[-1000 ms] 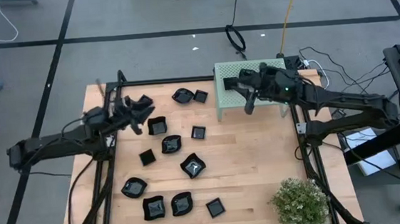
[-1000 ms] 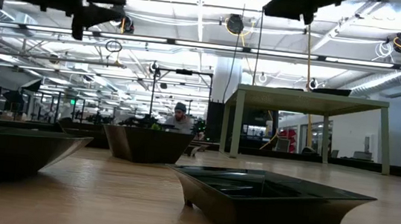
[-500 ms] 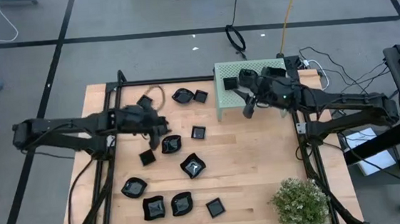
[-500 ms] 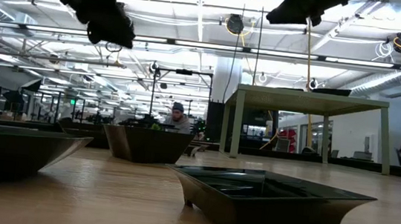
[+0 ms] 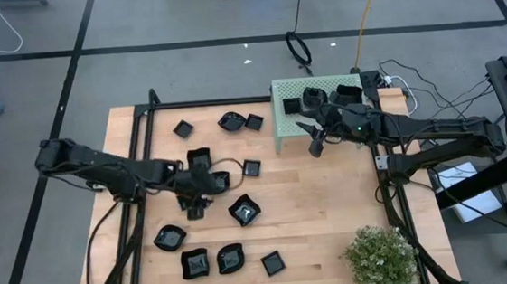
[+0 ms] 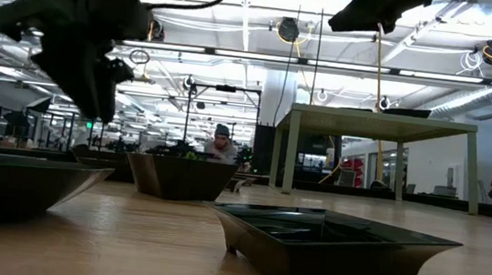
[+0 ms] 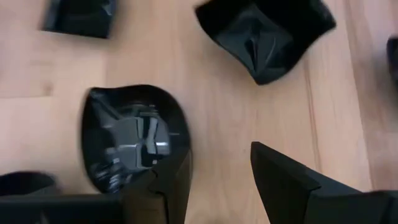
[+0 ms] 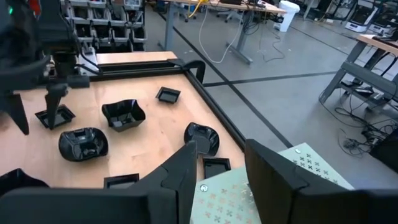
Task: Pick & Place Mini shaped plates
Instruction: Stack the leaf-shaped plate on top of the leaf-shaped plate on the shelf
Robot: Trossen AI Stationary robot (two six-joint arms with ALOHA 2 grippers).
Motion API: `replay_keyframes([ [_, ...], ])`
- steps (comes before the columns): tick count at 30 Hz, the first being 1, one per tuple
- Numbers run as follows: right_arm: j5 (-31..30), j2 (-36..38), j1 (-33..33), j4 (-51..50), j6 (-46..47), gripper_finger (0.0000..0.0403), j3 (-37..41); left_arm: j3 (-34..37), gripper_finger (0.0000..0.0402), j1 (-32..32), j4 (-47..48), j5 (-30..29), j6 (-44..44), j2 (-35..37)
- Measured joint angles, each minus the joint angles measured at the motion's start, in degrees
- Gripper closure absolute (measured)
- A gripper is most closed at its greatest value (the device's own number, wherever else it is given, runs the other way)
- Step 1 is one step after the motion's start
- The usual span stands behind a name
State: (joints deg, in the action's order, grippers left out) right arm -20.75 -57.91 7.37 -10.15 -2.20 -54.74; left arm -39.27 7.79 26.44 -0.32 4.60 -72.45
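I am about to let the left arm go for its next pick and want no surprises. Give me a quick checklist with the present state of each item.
1. left gripper open and empty: ok.
2. left gripper over a plate: it hangs beside the rounded plate, with bare wood between the fingers: not ok yet.
3. Neighbouring wavy plate clear of the fingers: ok.
4. right gripper out of the way, by the green stand: ok.
5. right gripper empty and open: ok.
6. Height above the table: cannot tell.

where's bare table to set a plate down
Bare wood lies between the green perforated stand, the potted plant and the wavy plate. The plates around the left gripper crowd the table's left half.
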Motion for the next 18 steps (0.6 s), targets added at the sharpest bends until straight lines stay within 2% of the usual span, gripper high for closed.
replay_keyframes([
  [8,0.02,0.0,0.01,-0.01,-0.09,0.0277,0.0,0.0,0.0231,1.74,-0.66,-8.78,-4.7,-8.24],
  [18,0.04,0.0,0.01,0.0,-0.02,0.0278,0.0,-0.09,0.0238,1.63,-4.07,-10.59,-3.77,-15.25],
])
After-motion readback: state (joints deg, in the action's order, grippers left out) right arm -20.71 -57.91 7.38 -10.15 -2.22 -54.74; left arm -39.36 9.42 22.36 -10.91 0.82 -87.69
